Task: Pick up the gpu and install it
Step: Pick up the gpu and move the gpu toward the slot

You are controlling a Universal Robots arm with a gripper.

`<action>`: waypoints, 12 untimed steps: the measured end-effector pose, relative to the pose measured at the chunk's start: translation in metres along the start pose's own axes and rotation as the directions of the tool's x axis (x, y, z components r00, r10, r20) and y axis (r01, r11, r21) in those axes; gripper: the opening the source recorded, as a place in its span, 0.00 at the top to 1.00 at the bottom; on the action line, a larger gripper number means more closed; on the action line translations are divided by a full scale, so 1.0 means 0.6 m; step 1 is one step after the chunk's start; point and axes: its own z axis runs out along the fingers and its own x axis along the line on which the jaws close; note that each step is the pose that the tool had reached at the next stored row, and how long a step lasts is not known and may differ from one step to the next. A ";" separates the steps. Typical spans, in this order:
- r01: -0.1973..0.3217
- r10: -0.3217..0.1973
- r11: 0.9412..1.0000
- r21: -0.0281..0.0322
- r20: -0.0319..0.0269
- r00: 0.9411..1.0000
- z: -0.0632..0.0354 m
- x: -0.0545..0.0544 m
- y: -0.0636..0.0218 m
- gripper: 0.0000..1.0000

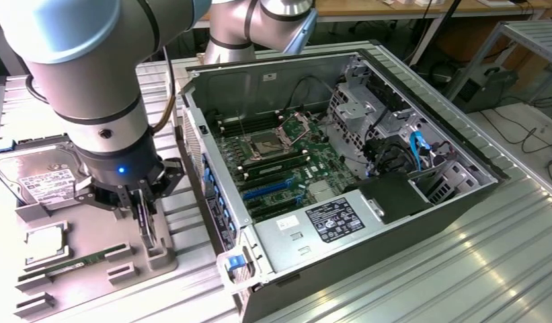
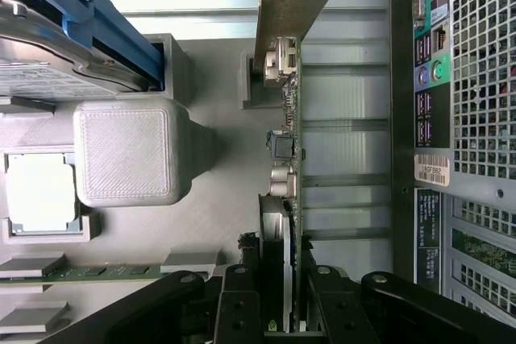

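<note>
Claw [image 1: 138,202] clamped on thin flat dark gpu card [image 2: 290,159], standing on edge in matte grey printed-plastic holder [image 1: 96,232] on ribbed metal tabletop [image 1: 455,269]; long axis level, parallel to open grey steel computer case's [image 1: 347,262] rear panel

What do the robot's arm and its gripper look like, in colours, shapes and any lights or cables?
The arm is built of thick round silver-grey tubes with a dark ring at the joint. Its wrist section is black and carries a small blue light. The gripper is black, with angular linked fingers. A dark cable hangs beside the arm.
</note>
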 end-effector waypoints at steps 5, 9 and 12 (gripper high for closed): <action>0.000 0.000 1.000 0.000 0.000 1.000 -0.003 0.000 0.000 0.72; 0.000 0.000 1.000 0.000 0.000 1.000 -0.005 0.000 0.000 0.72; 0.000 0.000 1.000 0.000 0.000 1.000 -0.007 0.000 0.000 0.72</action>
